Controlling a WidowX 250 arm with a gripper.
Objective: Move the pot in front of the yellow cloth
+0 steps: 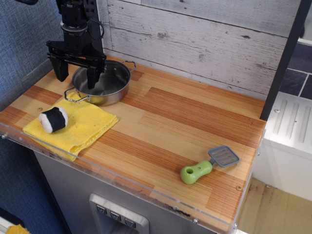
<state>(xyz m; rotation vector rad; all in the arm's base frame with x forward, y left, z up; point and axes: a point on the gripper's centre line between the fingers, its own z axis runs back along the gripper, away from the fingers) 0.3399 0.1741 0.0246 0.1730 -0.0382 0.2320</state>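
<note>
The shiny steel pot (103, 84) sits at the back left of the wooden counter, its near rim touching the far edge of the yellow cloth (73, 124). My gripper (77, 77) hangs above the pot's left rim, open and holding nothing. One finger (91, 78) is over the pot's inside. The other finger (62, 71) is outside its left rim. The cloth lies at the front left with a black-and-white sushi roll toy (53, 119) on it.
A green-handled grey spatula (207, 165) lies near the front right edge. A whitewashed plank wall (204, 44) runs along the back, a blue wall (24, 44) on the left. A clear acrylic lip (122, 180) edges the counter front.
</note>
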